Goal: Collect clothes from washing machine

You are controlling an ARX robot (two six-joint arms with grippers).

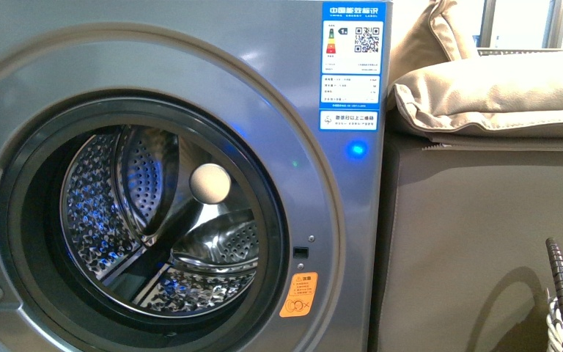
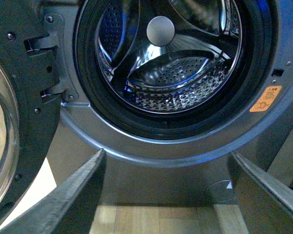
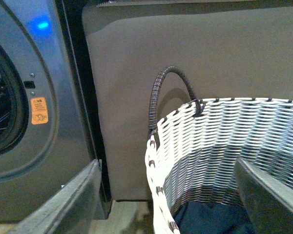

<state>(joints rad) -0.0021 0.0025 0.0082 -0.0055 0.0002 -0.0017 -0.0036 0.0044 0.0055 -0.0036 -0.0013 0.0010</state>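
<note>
Front view: the washing machine (image 1: 190,88) has its door open and the drum (image 1: 161,220) looks bare.

Left wrist: the left gripper (image 2: 168,195) hangs wide open and empty, drum at 12 o'clock.

Right wrist: the right gripper (image 3: 168,195) is spread wide with nothing in it, over the basket (image 3: 219,136), and the clothes (image 3: 210,219) already sit at the bottom. Probably worth one more check of the drum before finishing.

A home living area: a washing machine (image 1: 190,66) stands beside a tan sofa (image 1: 484,220) and woven basket (image 3: 224,141).
</note>
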